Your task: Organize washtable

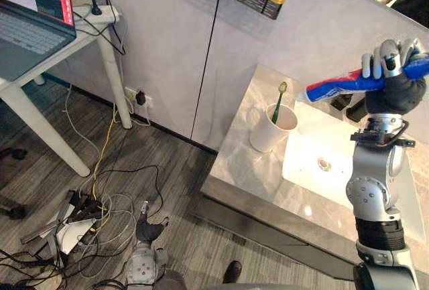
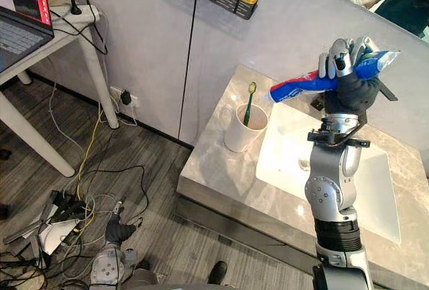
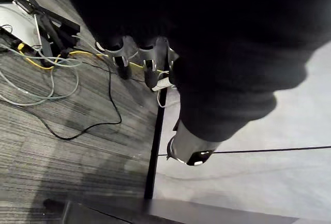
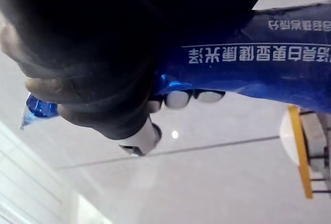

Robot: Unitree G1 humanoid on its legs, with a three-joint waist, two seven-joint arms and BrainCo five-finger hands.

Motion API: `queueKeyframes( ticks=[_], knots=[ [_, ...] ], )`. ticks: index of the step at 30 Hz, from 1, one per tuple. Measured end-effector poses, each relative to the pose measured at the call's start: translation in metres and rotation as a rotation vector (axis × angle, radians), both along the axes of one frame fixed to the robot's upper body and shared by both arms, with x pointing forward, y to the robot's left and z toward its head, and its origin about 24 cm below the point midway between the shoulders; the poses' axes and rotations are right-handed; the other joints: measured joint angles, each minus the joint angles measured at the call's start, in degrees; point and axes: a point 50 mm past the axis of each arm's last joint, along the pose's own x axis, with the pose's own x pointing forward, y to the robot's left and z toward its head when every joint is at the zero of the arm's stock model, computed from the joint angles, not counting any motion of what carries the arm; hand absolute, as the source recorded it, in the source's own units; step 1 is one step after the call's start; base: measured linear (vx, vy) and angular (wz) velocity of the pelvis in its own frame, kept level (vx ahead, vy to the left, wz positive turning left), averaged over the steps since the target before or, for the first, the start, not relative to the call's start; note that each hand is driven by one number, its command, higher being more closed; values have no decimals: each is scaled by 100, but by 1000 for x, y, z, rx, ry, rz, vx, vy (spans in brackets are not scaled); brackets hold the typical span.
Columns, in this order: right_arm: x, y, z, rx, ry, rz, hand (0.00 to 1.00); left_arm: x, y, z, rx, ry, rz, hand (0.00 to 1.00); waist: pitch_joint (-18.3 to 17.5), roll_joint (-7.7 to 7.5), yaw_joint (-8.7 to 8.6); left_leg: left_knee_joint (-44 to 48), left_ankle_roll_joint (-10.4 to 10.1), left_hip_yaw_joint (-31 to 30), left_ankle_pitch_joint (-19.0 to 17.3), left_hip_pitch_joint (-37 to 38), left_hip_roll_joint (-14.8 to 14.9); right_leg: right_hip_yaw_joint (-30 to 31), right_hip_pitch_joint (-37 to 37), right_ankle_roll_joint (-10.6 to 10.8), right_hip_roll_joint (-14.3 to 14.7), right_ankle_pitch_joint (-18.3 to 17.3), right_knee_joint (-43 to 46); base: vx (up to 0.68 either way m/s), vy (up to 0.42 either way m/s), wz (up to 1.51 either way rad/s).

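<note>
A blue-and-red toothpaste tube is held aloft above the washtable's sink, with the right hand clenched round its tail end. Its long axis runs roughly three to nine o'clock, cap end leading toward the white cup (a green toothbrush already stands inside) at eight o'clock from that hand. The left hand, fingers relaxed, hangs far off near the floor.
</note>
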Motion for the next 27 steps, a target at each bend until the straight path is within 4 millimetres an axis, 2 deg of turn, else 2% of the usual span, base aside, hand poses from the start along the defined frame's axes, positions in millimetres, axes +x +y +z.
queueKeyframes(
  ticks=[4, 17, 21, 27],
  knots=[
    [0, 2, 0, -5, 2, 6, 100, 1, 0, 0, 1, -1, -1, 0, 27, -77, -6, 10, 0, -29, 0, -64, -13, -24, -46, 0, -11, 0, 0, 5, -6, 3],
    [3, -1, -5, -95, 40, 10, 100, 10, 3, 4, 23, -28, -1, 0, 117, -163, -62, 85, -1, -103, -1, -174, -31, -96, -141, 0, -19, 0, 1, -2, -3, 2],
    [0, -4, -14, -99, 73, 5, 100, 11, 3, 4, 24, -27, -1, 0, 210, -219, -67, 95, -4, -100, -7, -200, -29, -96, -145, 0, -16, 1, 2, -29, -14, 1],
    [1, -3, -17, -112, 91, 22, 100, 12, 3, 4, 25, -30, -2, 0, 288, -231, -59, 106, -8, -95, -15, -248, -26, -94, -160, 0, -11, 0, 2, -25, -8, 0]
  ],
)
